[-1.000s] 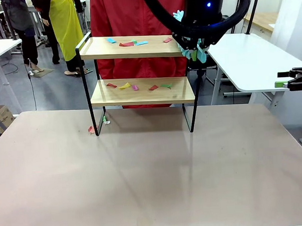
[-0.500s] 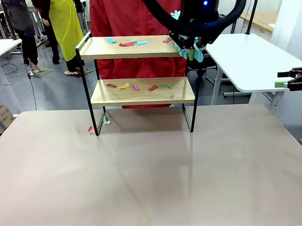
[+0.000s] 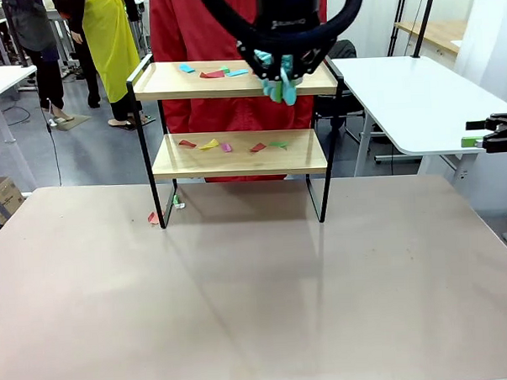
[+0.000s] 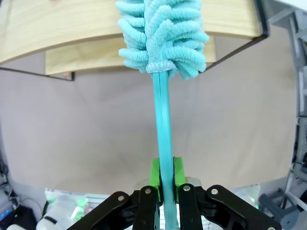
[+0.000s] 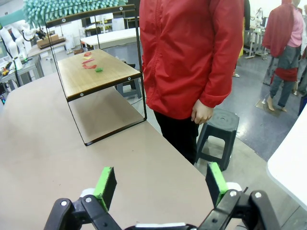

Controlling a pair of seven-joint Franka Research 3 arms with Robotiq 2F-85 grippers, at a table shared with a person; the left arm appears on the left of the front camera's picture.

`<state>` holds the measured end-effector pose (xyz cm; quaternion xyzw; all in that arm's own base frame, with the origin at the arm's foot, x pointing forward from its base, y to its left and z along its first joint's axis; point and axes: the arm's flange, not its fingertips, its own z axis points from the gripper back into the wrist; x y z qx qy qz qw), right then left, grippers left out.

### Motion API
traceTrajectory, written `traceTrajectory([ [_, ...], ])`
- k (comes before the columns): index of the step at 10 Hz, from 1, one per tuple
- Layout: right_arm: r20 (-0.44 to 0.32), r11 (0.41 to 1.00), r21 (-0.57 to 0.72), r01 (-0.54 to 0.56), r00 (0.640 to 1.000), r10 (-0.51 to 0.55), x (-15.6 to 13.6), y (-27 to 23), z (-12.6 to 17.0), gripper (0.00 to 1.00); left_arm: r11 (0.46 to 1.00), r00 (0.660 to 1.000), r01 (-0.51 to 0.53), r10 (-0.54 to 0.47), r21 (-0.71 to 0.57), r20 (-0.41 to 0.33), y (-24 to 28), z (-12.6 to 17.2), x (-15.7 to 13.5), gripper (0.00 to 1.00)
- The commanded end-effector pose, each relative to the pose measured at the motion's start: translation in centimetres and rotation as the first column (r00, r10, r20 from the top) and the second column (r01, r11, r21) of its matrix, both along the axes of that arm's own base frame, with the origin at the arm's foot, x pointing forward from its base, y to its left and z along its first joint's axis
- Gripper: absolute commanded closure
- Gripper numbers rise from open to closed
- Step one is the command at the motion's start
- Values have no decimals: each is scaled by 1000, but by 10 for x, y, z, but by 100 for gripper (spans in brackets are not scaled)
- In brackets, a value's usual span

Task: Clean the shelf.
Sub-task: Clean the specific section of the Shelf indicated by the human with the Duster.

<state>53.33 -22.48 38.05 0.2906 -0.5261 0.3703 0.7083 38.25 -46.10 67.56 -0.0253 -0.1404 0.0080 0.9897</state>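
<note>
Shelf (image 3: 185,167) stands at the far side of the counter (image 3: 259,307), just in front of a person (image 3: 221,27) in a red coat. It has two wooden boards in a thin black frame. Small paper bits (image 3: 212,74) lie on both boards. Blue, red and green ones are on the top board (image 3: 190,90). Red, yellow, pink and green ones are on the low board (image 3: 269,165). A red bit and a green bit lie on the counter, by the shelf's front left leg.

The left fingers (image 4: 154,173) are shut tight on the thin handle of a blue-green duster (image 4: 163,33). The duster's fluffy head sticks out away from the fingers and reaches the edge of the top board. From the front, these fingers hang at the right end of the top board, with the fluff in front of the board's edge. I cannot tell if the fluff touches the wood.

The right fingers (image 5: 106,184) are wide open and hold nothing. In the front view they are far off to the right, well apart from the shelf. In the right wrist view the shelf is seen from its side, and the person stands near it with one hand (image 5: 201,114) hanging down. A dark stool (image 5: 216,125) stands on the floor by the person's legs.
</note>
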Motion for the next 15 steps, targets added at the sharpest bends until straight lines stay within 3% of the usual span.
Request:
traceTrajectory([
  [1,3,1000,2,-2,1000,2,-1,2,2,0,999,999,-9,12,46,-52,32,-8,-6,87],
  [7,3,1000,2,-2,1000,2,-1,2,2,0,991,991,-98,105,95,-77,112,-14,-17,87],
  [10,3,1000,2,-2,1000,2,-1,2,2,0,962,979,-166,187,216,-80,136,-15,-21,87],
  [13,3,1000,2,-2,1000,2,-1,2,2,0,914,960,-267,280,305,-1,148,-11,-35,87],
  [15,3,1000,2,-2,1000,2,-1,2,2,0,874,936,-350,338,337,95,154,2,-47,87],
])
